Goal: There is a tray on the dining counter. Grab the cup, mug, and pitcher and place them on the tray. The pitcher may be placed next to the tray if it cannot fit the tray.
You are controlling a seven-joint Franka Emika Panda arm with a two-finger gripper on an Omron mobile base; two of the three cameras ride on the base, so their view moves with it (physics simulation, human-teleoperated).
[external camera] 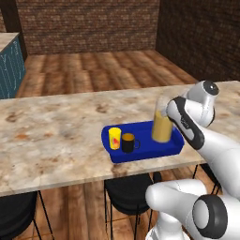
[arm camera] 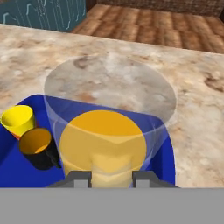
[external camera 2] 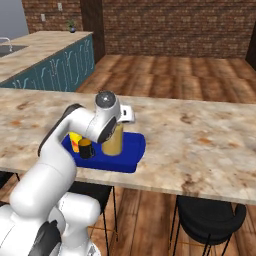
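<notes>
Brick walls and plank flooring back the marbled stone dining counter (external camera: pixel 56 136). On it the blue rimmed tray (external camera: pixel 140 152) holds the yellow cup (external camera: pixel 115 138), the black mug (external camera: pixel 128 142) with its orange inside, and the clear glass pitcher (external camera: pixel 161 123) of orange liquid. The gripper (arm camera: pixel 112 176) has its jaws narrowed on the pitcher's handle; the hand view looks down into the pitcher.

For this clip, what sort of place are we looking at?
Most likely a home kitchen with a dining bar: a long marbled counter, black stools tucked under it, and a teal cabinet run with a sink behind.
</notes>
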